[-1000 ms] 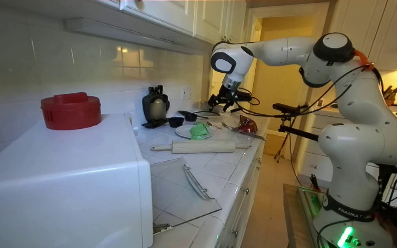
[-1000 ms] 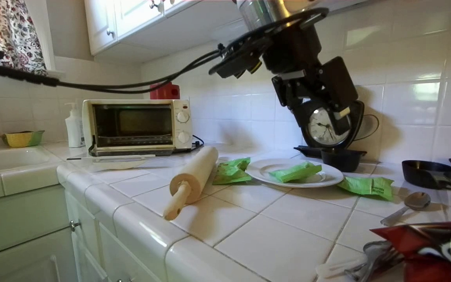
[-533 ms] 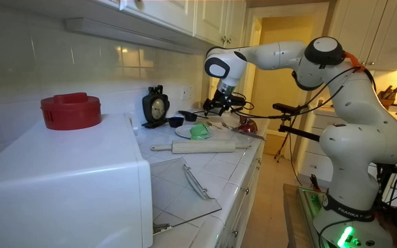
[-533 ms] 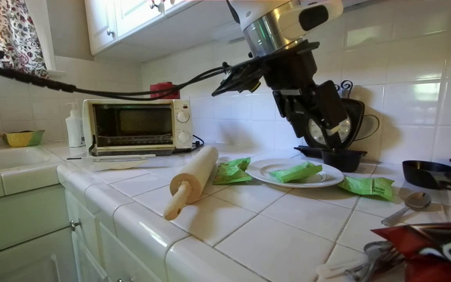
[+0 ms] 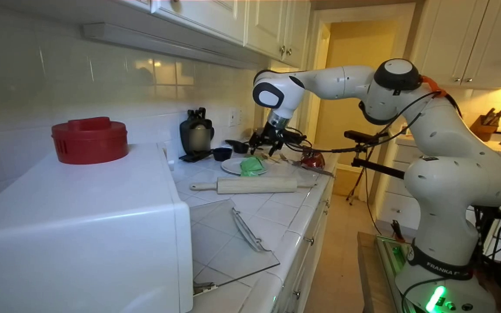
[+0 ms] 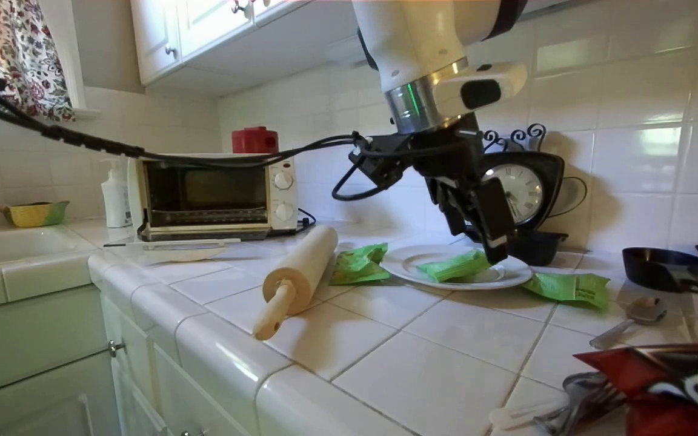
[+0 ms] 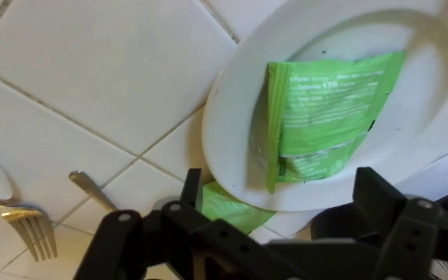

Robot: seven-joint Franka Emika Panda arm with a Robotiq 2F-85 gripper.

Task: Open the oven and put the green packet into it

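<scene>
The oven [image 5: 81,234], a white box, has its glass door [image 5: 233,239] lowered onto the counter; in an exterior view the oven [image 6: 283,178] shows a dark, open front. A green packet [image 6: 458,266] lies on the white plate [image 6: 397,260], and two more, a green packet [image 6: 360,264] and a green packet [image 6: 570,289], lie on the tiles either side. My gripper [image 6: 476,239] hangs tilted just above the plate. In the wrist view the gripper [image 7: 279,175] is open and empty, its fingers straddling the lower rim below the plate's packet [image 7: 325,116]. Another packet [image 7: 233,208] is partly covered there.
A rolling pin [image 6: 303,266] lies between plate and oven. A black clock [image 6: 521,191] and small black pans [image 6: 663,269] stand by the wall. A spoon [image 6: 646,310], fork [image 7: 29,229] and red bag [image 6: 676,387] lie nearby. A red container [image 5: 89,141] sits on the oven.
My gripper has come down and shifted toward the plate, leftward in both exterior views, staying open. The packets, plate and oven door have not moved.
</scene>
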